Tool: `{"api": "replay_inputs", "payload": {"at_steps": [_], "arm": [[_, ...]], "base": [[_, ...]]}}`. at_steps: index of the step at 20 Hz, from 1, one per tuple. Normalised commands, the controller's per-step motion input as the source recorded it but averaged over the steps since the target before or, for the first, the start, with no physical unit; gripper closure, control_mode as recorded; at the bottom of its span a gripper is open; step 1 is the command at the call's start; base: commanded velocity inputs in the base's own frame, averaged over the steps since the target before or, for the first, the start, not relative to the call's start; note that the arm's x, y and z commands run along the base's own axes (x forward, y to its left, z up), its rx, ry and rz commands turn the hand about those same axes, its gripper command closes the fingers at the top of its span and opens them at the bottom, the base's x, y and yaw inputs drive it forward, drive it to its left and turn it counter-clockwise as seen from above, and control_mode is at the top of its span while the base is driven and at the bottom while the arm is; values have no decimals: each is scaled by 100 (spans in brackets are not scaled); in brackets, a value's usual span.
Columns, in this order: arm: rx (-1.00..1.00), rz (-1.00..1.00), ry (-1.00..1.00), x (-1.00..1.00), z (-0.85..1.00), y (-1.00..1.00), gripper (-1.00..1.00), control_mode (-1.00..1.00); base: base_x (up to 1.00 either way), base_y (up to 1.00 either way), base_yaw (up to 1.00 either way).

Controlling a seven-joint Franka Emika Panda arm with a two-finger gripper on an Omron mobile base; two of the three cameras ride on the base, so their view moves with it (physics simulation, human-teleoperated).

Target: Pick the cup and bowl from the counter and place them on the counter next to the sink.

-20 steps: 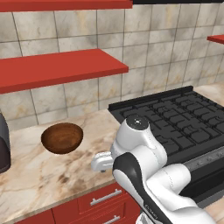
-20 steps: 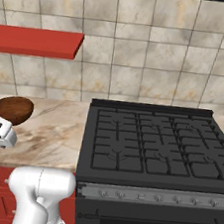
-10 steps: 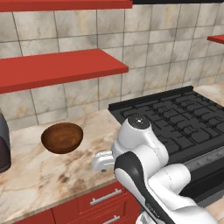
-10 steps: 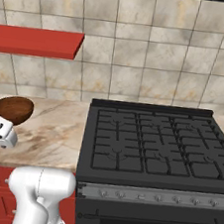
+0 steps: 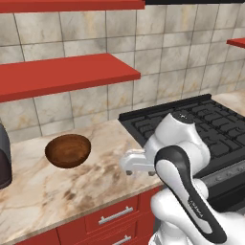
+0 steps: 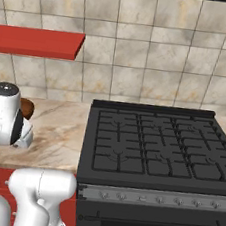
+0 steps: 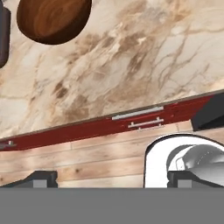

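The bowl [image 5: 68, 150] is round, dark brown and wood-like, and rests upright on the marbled counter [image 5: 100, 179], left of the stove. In the hand view the bowl [image 7: 52, 17] lies at the top left, far from my fingertips [image 7: 41, 178]. My gripper [image 7: 111, 179] is open with nothing between its jaws, hanging above the counter's front edge, to the right of the bowl and apart from it. From the right base view my arm covers most of the bowl [image 6: 28, 108]. The cup and the sink are out of view.
A black gas stove [image 6: 151, 145] fills the right side next to the counter. A dark appliance [image 5: 3, 160] stands at the counter's far left. Red drawer fronts with metal handles [image 7: 136, 114] run below the counter edge. A red shelf [image 5: 67, 74] hangs over the bowl.
My hand has shifted slightly, so the arm covers more of the bowl in the right base view. The bowl has stayed put and the jaws remain open.
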Motion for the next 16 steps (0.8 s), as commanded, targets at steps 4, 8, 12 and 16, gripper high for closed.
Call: {"api": "replay_inputs", "payload": {"at_steps": [4, 8, 12, 16], "arm": [[10, -30, -8, 79, 11, 6, -100, -100], [9, -36, -21, 97, 2, 25, -100, -100], [2, -28, -11, 72, 0, 30, -100, -100], [2, -11, -1, 68, 1, 26, -100, -100]], "base": [[0, 0, 0], [0, 0, 0], [0, 0, 0], [0, 0, 0]]}}
